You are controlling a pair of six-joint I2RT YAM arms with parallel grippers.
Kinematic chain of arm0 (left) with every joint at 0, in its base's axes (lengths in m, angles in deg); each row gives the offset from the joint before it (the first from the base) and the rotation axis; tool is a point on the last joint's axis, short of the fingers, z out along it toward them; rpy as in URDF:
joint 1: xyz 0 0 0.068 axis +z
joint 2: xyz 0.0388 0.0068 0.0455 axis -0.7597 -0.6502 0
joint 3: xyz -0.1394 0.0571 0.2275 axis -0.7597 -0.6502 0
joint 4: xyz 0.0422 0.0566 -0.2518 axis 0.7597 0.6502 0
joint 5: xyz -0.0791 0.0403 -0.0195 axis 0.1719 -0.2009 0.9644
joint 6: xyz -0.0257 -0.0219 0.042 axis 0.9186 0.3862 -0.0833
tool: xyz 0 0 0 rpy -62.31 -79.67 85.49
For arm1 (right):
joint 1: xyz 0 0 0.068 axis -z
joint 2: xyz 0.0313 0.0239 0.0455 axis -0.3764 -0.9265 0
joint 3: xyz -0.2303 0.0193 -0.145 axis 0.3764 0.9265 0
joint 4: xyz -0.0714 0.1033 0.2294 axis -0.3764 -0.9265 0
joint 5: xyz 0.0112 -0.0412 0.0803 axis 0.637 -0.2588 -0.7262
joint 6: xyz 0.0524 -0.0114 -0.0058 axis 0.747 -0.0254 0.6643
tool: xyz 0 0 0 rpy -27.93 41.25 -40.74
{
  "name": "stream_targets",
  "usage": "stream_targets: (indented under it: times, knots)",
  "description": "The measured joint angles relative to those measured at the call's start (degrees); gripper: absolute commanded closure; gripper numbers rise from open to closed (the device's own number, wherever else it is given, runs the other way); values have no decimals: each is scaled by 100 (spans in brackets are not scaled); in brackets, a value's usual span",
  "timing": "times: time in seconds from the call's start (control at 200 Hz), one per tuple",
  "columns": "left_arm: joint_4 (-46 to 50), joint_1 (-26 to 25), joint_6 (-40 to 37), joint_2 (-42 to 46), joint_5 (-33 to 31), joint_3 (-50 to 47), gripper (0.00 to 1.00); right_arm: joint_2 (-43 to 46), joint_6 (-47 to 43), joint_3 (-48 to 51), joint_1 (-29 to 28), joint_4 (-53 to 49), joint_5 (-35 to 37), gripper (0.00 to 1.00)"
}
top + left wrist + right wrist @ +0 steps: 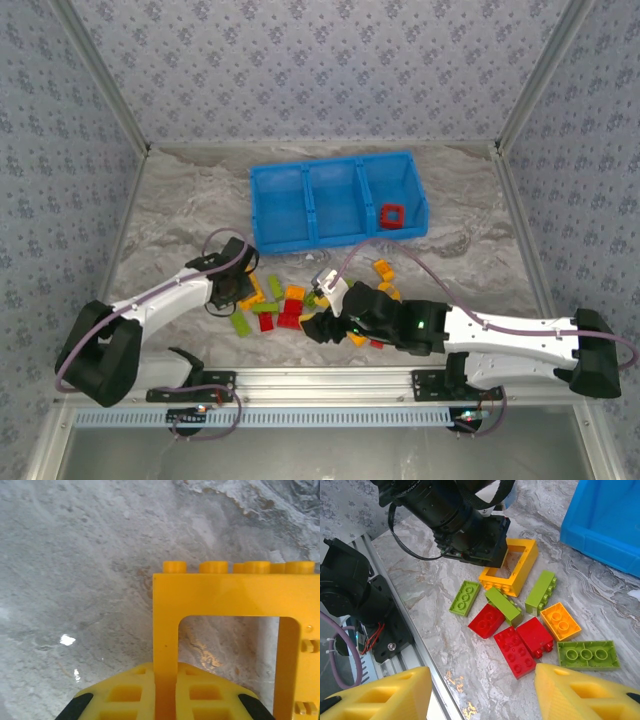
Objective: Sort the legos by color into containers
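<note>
My left gripper (166, 680) is shut on one upright side of an orange open-frame lego (225, 600), which stands studs-up over the marble table. From above, that gripper (243, 287) is at the left end of a loose pile of legos (290, 312). My right gripper (480, 692) hovers open above the pile, its yellow fingers (580, 690) wide apart with nothing between them. Below it lie red bricks (515, 651), lime green bricks (540, 591) and an orange brick (560, 621). The blue containers (335, 205) hold one red frame lego (392, 215) in the right compartment.
The metal rail (395, 630) and the arm bases run along the table's near edge. A corner of the blue bin (605, 520) rises just beyond the pile. More orange bricks (383, 268) lie right of the pile. Patterned walls close in the table.
</note>
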State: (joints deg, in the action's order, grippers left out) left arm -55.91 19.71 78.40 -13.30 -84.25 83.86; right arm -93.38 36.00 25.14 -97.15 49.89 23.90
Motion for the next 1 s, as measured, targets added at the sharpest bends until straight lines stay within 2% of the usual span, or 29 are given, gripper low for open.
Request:
stream_targets:
  times: [0.25,0.39,0.49,0.57,0.735,0.999]
  knots:
    - [946,-31,-68,940,-409,389,91,15,22,-17,0,-28,195,41]
    - [1574,-245,-212,1270,-573,1368,91,149,15,-181,7,-116,439,41]
    - [1823,-516,-345,1141,-625,2262,91,280,-4,-433,70,-140,723,41]
    - [1926,-704,-505,719,-636,3040,91,369,-26,-656,181,-157,960,41]
    - [1912,-863,-935,-824,-702,4472,92,461,-50,-966,481,-295,1338,41]
    - [1967,-511,-1491,-3268,-726,6129,92,586,-46,-1043,916,-516,1488,41]
